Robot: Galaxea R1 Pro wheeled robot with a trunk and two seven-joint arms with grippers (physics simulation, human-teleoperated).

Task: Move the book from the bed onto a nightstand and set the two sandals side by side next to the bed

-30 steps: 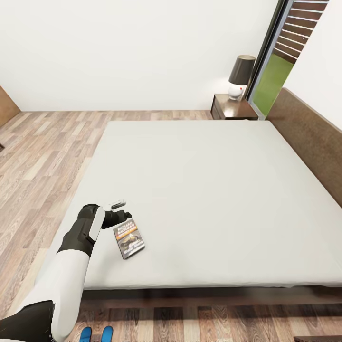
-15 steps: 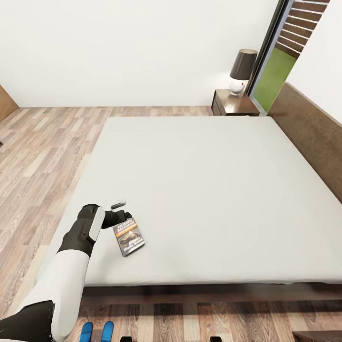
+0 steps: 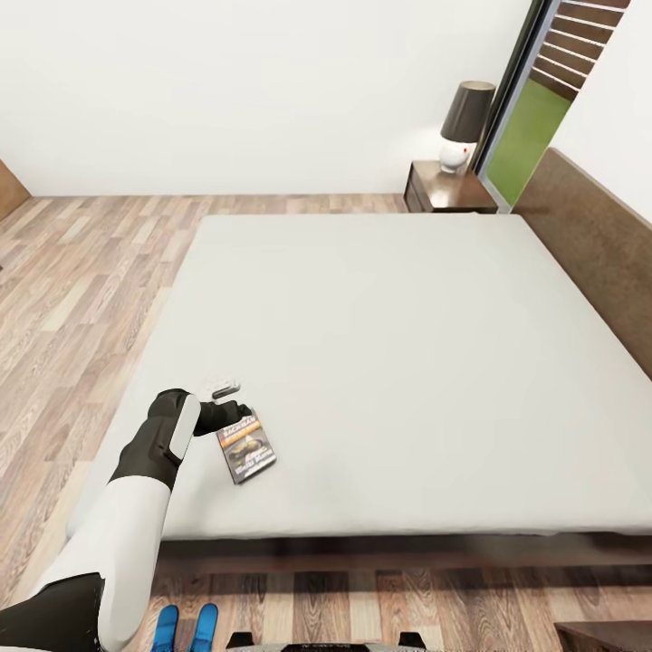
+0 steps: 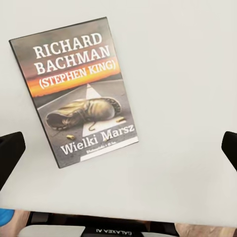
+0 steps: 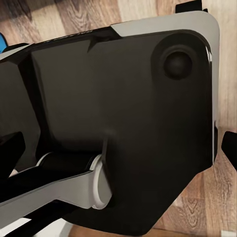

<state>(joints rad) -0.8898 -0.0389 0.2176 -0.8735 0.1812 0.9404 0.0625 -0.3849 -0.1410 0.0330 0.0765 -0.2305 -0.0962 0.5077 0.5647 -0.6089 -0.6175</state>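
Observation:
The book (image 3: pixel 246 445) lies flat and face up on the off-white mattress of the bed (image 3: pixel 389 344), near its front left corner. My left gripper (image 3: pixel 228 401) hovers just behind the book, open and holding nothing. In the left wrist view the book (image 4: pixel 79 94) lies between and ahead of the widely spread fingertips (image 4: pixel 10 153). The two blue sandals (image 3: pixel 186 627) lie side by side on the floor by the bed's near side. The nightstand (image 3: pixel 448 190) with its dark-shaded lamp (image 3: pixel 464 122) stands at the far corner by the headboard. My right gripper (image 5: pixel 118 148) is open, close to my own dark base.
The brown headboard (image 3: pixel 598 235) runs along the bed's right side. A tall window (image 3: pixel 534 100) stands behind the nightstand. Wood-plank floor (image 3: pixel 81 272) stretches to the bed's left and far side. A dark cabinet corner (image 3: pixel 607 636) shows at the lower right.
The camera has shifted, so the bed and nightstand sit slightly higher in the picture and my base edge appears below. The book now lies a little closer to my left gripper.

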